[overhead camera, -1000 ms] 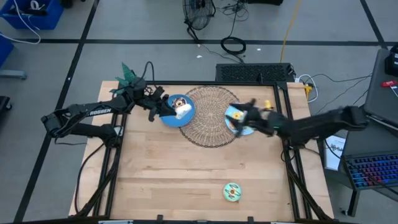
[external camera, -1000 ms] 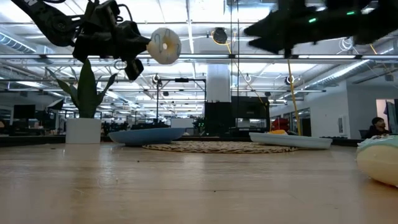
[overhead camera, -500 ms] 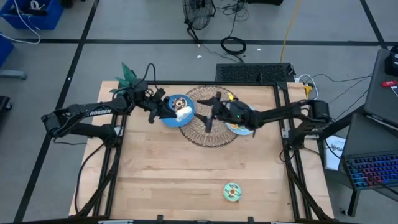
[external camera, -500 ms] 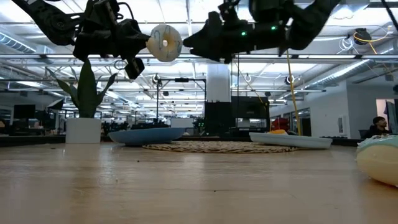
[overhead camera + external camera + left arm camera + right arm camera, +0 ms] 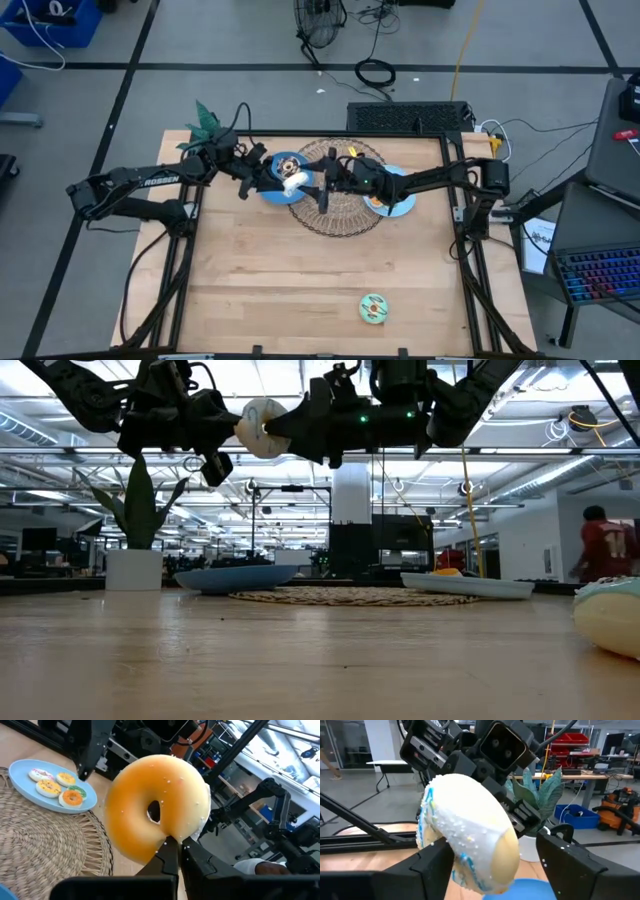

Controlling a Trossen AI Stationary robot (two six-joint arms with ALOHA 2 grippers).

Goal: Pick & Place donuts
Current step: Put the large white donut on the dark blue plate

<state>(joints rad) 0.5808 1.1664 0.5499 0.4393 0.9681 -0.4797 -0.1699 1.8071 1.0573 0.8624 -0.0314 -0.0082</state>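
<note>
Left pincer grips white donut aloft; right pincer open around it

The held donut is white-frosted with blue streaks and golden beneath; both plates are light blue, the mat tan wicker.

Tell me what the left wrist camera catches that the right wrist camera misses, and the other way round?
Only the left wrist view shows the donut's plain golden underside with its hole, a blue plate of small donuts and the wicker mat. Only the right wrist view shows the white frosting with blue streaks, the right gripper's open fingers either side of the donut, and a plant. Both share the one big donut, held up in the air.
</note>
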